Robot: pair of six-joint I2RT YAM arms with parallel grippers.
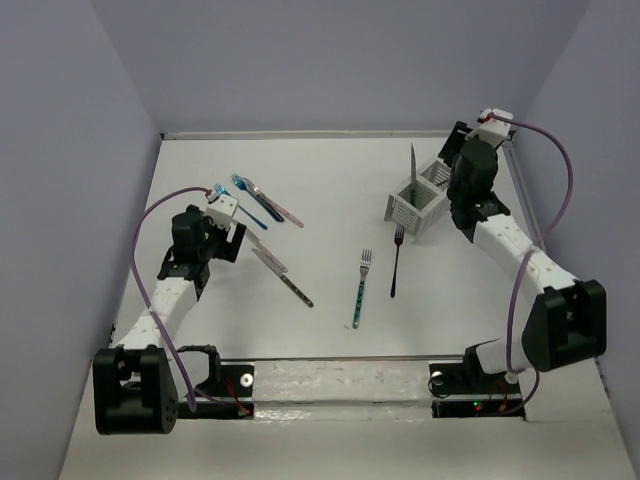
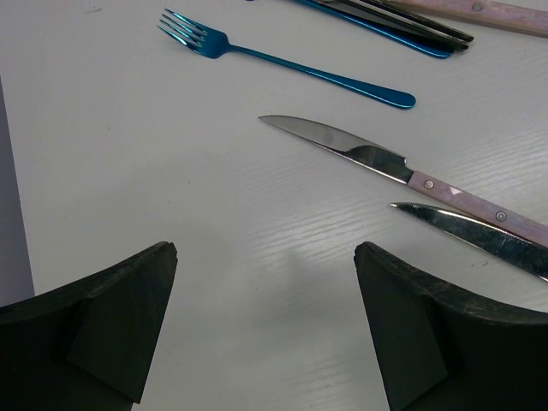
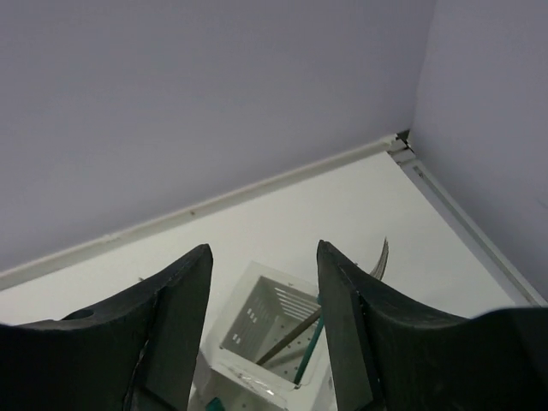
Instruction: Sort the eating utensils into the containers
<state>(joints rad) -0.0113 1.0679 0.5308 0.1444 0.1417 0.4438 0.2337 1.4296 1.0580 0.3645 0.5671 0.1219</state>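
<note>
Black-and-white arms [image 1: 168, 292], purple cables [image 1: 571, 170], black jaws.

A: The caddy [image 1: 415, 205]?
B: White, slatted sides; the bench [image 1: 330, 170] white too.
A: Forks?
B: Blue fork [image 2: 287, 66] all over, teal-handled fork [image 1: 360, 290], dark fork [image 1: 396, 263] — and the knife [image 2: 402, 166] has a pale pink handle.

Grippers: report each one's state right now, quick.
Left gripper: open, holding nothing.
Right gripper: open, holding nothing, above the white caddy.
</note>
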